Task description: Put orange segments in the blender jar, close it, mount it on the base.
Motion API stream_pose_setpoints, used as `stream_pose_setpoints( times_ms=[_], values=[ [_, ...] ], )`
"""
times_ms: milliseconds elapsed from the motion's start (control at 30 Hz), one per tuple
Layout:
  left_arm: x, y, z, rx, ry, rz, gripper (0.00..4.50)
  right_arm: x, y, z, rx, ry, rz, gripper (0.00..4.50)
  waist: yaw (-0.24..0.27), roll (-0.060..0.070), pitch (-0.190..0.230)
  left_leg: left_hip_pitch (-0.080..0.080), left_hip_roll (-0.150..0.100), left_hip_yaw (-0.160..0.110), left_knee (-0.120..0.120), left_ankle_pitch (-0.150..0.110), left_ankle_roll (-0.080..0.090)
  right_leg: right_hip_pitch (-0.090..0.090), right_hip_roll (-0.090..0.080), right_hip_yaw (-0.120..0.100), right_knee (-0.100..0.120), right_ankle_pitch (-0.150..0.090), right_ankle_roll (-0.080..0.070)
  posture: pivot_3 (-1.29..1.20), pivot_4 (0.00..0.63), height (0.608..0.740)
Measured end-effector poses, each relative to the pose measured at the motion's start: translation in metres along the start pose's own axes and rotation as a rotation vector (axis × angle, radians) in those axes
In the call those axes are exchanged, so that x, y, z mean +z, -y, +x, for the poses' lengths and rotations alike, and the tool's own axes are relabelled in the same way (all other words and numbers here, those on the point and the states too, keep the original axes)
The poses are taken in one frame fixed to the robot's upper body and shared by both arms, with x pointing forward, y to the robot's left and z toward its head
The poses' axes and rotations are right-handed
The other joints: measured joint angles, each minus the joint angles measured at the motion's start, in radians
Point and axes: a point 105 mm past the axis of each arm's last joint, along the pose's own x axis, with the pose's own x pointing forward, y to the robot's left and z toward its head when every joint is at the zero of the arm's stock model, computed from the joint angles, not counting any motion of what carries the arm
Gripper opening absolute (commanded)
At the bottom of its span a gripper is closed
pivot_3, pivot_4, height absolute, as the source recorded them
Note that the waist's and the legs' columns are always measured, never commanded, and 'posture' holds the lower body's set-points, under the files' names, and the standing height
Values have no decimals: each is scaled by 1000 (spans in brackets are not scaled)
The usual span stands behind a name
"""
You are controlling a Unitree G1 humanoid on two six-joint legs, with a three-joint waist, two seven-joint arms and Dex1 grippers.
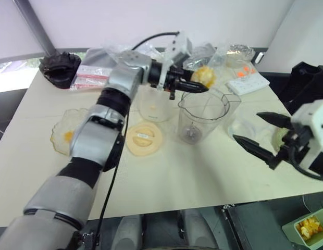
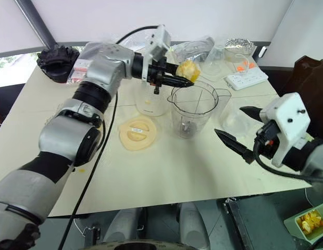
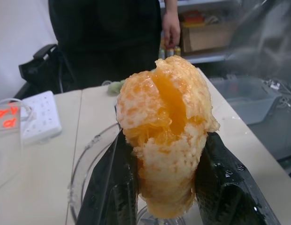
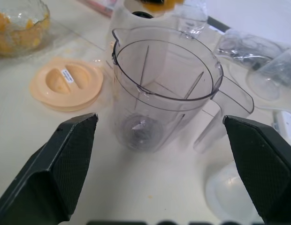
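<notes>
From my seat the base is partly hidden behind the left arm, mid-frame. The green tub of orange bits is cut off at the bottom right corner. The wavy dish is half covered too.

Head-mounted stereo pair looks forward and down across the table, sharing the blender jar. Left wrist camera sits tight against an orange segment (facing a person beyond). Right wrist camera faces the same jar from close range.
</notes>
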Motion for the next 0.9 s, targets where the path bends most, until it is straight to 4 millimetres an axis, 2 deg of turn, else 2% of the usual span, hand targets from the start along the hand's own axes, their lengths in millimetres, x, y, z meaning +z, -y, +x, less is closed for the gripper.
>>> stream_pose_setpoints(
  times_ms=[100, 133, 200, 333, 367, 567, 700, 833, 900],
  values=[
    [-8, 1, 9, 0, -29, 6, 1500, 0, -2, -7, -40, -2, 3, 4500, 1, 0, 0, 0, 0, 0, 0, 0, 0, 0, -1, 0, -1, 0, 0, 0, 150, 740],
    [-9, 2, 13, 0, -34, 14, 1741, -2, -2, -10, -53, -9, 16, 4500, 2, 0, 0, 0, 0, 0, 0, 0, 0, 0, -1, 0, -1, 0, 0, 0, 150, 740],
    [-13, 2, 19, 7, -54, 25, 2377, -4, -3, -14, -78, -16, 39, 4500, 6, -1, 0, 0, 0, 0, 0, 0, 0, 1, -1, 0, -1, 0, 0, 0, 150, 740],
    [-12, 3, 29, 24, -46, 40, 4161, -3, -5, -17, -98, -27, 55, 4500, 11, -1, 1, 0, 0, 1, 0, 0, 0, 1, -1, 0, -1, 0, 0, 0, 150, 740],
    [-11, 3, 32, 30, -41, 46, 4424, -2, -6, -18, -104, -24, 59, 4500, 13, -1, 1, 0, 0, 0, 0, 0, 0, 1, 0, 0, -1, 0, 0, 0, 150, 740],
    [4, -5, 29, 78, 33, 34, 4424, -5, -6, -24, -139, -52, 84, 4500, 19, -2, 1, 0, 0, 0, 0, 0, 0, 2, 0, 0, -3, 0, 0, 0, 150, 740],
    [15, -12, 15, 105, 102, -11, 4424, -14, -1, -27, -191, -89, 88, 4500, 19, -2, 1, 1, 0, 0, 0, 0, 0, 2, 0, 0, -3, -1, 1, 0, 150, 740],
    [14, -17, -6, 129, 124, -31, 4424, -32, 9, -34, -283, -113, 123, 4500, 20, -1, 0, 1, 0, -1, 0, 0, 0, 3, 0, 0, -3, -1, 0, 0, 150, 740],
    [1, -15, -18, 138, 118, -52, 4424, -40, 27, -35, -384, -120, 97, 4500, 15, -1, 0, 2, 1, 1, 0, 0, 0, 4, 0, 1, -4, 0, 0, 0, 150, 740]
  ],
)
